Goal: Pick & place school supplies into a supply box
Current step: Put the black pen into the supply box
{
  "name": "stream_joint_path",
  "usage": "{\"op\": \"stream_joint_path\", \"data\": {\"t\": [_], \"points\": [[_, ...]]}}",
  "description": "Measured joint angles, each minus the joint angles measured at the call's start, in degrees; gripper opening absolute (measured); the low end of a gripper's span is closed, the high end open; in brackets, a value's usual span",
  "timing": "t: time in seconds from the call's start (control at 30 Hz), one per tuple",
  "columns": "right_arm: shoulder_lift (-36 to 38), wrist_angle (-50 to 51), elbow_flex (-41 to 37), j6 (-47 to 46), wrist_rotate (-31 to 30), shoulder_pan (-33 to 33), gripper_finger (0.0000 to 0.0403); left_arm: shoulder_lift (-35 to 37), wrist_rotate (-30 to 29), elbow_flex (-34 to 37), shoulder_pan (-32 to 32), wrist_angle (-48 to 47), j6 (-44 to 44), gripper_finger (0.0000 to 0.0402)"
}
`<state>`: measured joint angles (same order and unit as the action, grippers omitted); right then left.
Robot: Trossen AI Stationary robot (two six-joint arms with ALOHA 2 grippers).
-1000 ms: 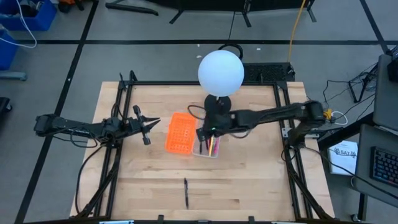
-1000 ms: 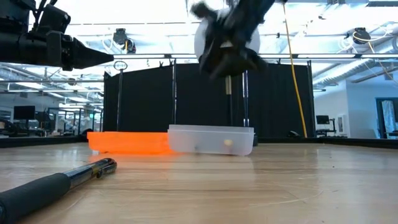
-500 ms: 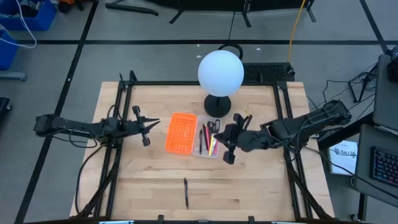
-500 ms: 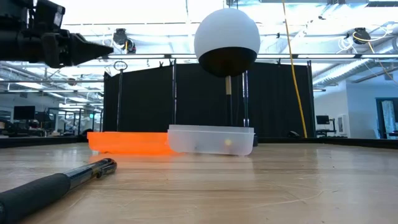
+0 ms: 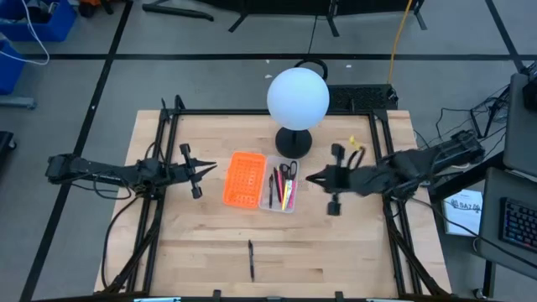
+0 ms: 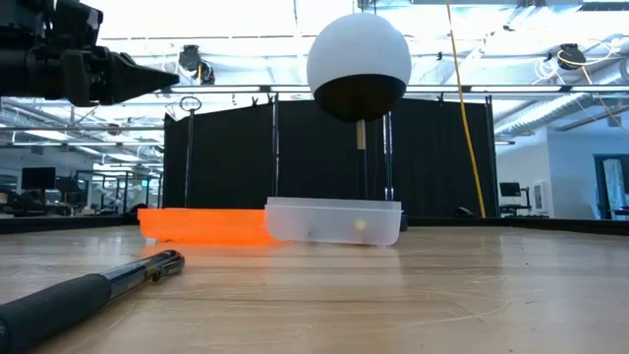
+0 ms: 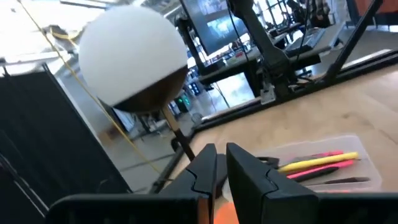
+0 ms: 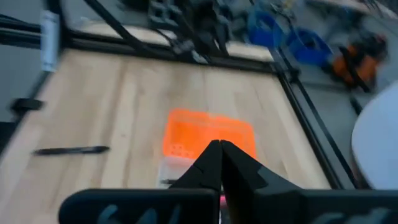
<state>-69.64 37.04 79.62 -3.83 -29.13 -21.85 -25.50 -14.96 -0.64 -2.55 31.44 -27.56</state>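
Hovering empty at three o'clock of the box (image 5: 281,186), the right gripper (image 5: 312,178) has its fingers pressed together, the left gripper (image 5: 210,166) waits nearly closed at nine o'clock of the orange tray (image 5: 243,179), pens (image 5: 285,191) and scissors (image 5: 289,170) lie in the box, and a black pen (image 5: 251,259) lies at six o'clock.

A wooden table (image 5: 210,243) holds a few things. A clear box (image 5: 280,186) with pens sits near the middle. An orange tray (image 5: 243,179) lies right beside it, touching. A lamp (image 5: 297,99) with a round white ball stands just behind the box. One black pen (image 5: 250,259) lies alone near the front edge.
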Motion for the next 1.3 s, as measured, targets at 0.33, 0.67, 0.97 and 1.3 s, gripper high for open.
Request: {"op": "stream_joint_path", "data": {"t": [0.33, 0.67, 0.97, 1.3], "points": [[23.59, -7.42, -23.35, 3.57, 8.51, -0.02, 0.0000, 0.00, 0.00, 0.00, 0.02, -0.16, 17.23, 0.0046], [41.36, -26.17, -52.80, 6.03, 11.71, -1.38, 0.0000, 0.00, -0.04, 0.00, 0.00, -0.42, 27.95, 0.0047], [48.66, -39.90, -65.09, 10.19, 8.41, -1.11, 0.0000, 0.00, -4.48, 0.00, 0.00, -1.73, 31.37, 0.0046], [48.71, -55.31, -73.44, 17.07, 8.27, -1.09, 0.0000, -6.06, -14.97, -23.36, -12.17, -28.79, 36.94, 0.0005]]}}
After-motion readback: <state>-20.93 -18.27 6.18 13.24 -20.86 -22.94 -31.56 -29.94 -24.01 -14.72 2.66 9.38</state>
